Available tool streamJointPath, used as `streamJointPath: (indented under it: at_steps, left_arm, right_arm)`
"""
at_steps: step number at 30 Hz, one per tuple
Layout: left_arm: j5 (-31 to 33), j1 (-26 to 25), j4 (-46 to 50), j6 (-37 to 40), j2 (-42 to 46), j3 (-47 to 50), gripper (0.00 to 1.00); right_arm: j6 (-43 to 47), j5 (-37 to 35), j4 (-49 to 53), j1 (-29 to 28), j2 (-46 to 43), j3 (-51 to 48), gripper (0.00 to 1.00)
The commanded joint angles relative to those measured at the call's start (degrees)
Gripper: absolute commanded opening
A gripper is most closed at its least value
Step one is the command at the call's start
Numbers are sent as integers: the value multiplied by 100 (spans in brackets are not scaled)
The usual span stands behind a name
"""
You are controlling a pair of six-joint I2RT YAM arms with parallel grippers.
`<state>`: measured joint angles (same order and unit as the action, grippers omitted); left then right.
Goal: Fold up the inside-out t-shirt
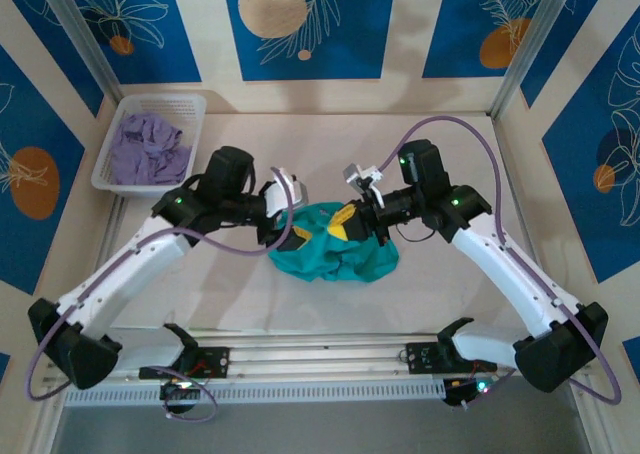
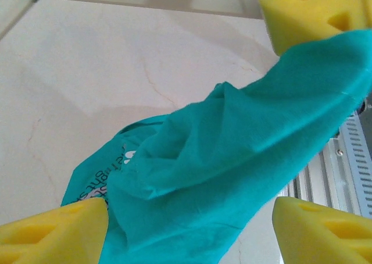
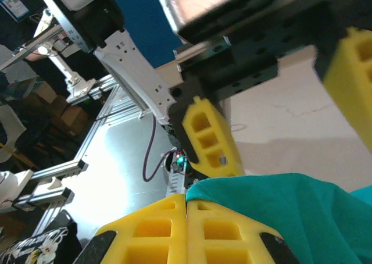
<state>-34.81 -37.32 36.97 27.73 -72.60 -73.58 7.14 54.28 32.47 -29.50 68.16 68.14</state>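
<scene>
The teal-green fabric t-shirt is found bunched on the pale table, directly beneath and between both hands. The right hand is clenched on an edge of the shirt, which is drawn up from the heap to its yellow fingertips. The left hand is released, fingers spread wide, with the raised fabric lying between them. A white basket of lavender cloth is noted well beyond the left hand.
</scene>
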Motion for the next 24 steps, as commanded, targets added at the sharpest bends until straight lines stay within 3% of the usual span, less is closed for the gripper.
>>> streamJointPath:
  at_steps: [1,7,10,12,16,21,24]
  left_arm:
    - [-494,-32,266,628,-330,-340,72]
    - [-1104,-101,398,777,-898,-762,50]
    - [-1372,-118,482,649,-1141,-994,23]
    - [-1347,-105,627,481,-1163,-1105,0]
    - [-402,33,130,-226,-595,-549,0]
    - [627,52,-1697,-932,759,1021,0]
    - [1013,53,-2268,-974,1261,1564,0]
  right_arm:
    - [279,412,226,-10,65,74,0]
    - [289,379,230,10,177,73,0]
    - [-15,-59,89,38,211,36,0]
    - [-802,-984,-163,223,193,-28,1]
    - [-2987,-2555,-384,998,-89,-287,35]
    - [-3168,-3203,-754,894,-845,-918,45]
    - [-2948,-3114,-651,775,-859,-1072,48]
